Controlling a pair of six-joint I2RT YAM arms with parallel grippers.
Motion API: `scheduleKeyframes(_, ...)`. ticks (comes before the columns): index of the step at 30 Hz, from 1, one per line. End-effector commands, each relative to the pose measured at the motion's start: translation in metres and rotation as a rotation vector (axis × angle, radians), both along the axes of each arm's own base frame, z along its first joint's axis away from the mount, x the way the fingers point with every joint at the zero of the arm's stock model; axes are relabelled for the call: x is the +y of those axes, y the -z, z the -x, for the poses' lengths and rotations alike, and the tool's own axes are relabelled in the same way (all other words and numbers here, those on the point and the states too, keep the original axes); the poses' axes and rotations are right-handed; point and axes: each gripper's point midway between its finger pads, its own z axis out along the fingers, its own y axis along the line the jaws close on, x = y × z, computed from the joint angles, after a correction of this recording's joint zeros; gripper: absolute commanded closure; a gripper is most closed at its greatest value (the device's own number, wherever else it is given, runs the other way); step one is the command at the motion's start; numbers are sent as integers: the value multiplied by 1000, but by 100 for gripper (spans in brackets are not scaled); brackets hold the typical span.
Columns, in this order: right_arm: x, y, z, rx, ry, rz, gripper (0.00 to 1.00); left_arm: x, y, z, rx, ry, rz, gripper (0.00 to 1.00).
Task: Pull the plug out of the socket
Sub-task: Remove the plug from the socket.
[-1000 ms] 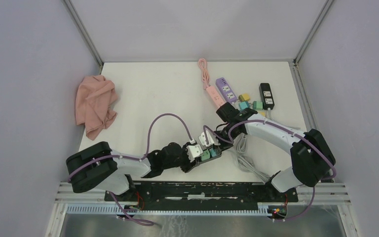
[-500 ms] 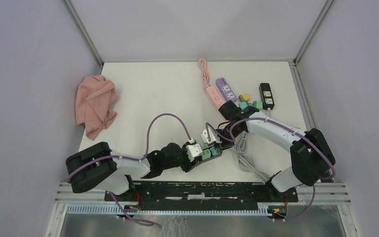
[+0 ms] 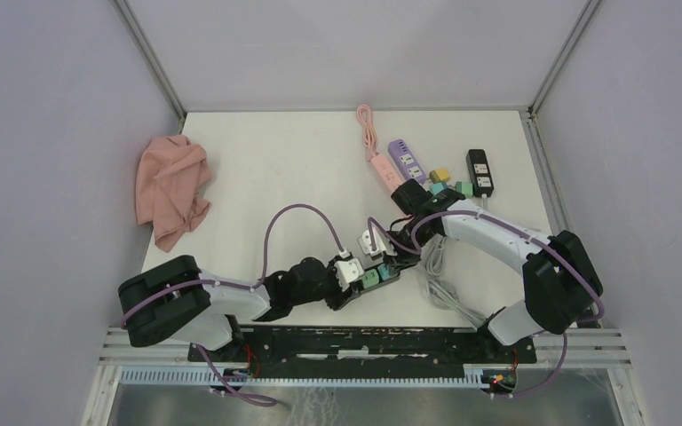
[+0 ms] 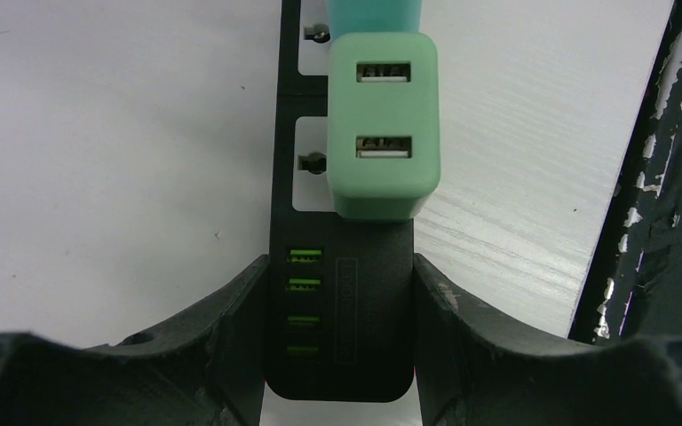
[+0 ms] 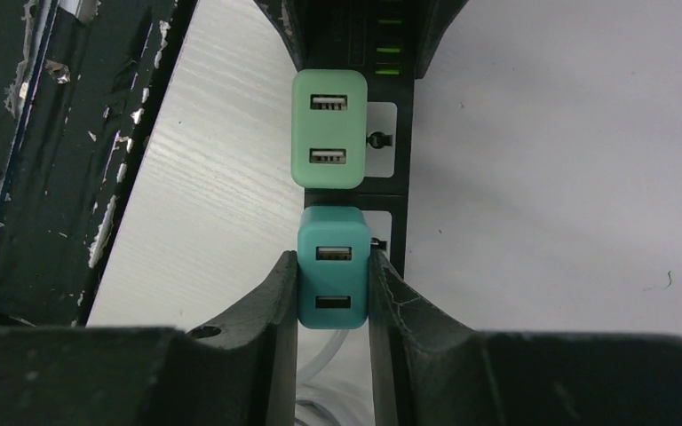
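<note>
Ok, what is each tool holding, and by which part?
Left tool: the black power strip, clamped across its sides at the USB-port end. Right tool: the teal plug, pinched by its side faces.

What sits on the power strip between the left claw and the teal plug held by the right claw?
A light green USB plug, seated in the black power strip; both wrist views show it.

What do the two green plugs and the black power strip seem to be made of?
Teal plug: probably moulded plastic, matte, rounded edges. Light green plug: same look, smooth even colour. Black power strip: likely hard plastic, satin, faint sheen near its ports.
</note>
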Motion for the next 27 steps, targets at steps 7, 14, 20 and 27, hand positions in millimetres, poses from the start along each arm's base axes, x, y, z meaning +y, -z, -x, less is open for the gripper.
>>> scheduleKeyframes(7,-32,-15,5,34,-60,-25,100,1,-4,-6,1,-38,21,97)
scheduleKeyframes(14,5,-14,24,87,-92,-60,100,-1,-3,-6,4,-34,21,97)
scheduleKeyframes(20,18,-28,-3,63,61,-62,100,-1,-4,-5,4,-34,22,97)
scheduleKeyframes(27,-22,-26,-18,25,80,-36,100,-1,-5,-7,-2,-35,17,97)
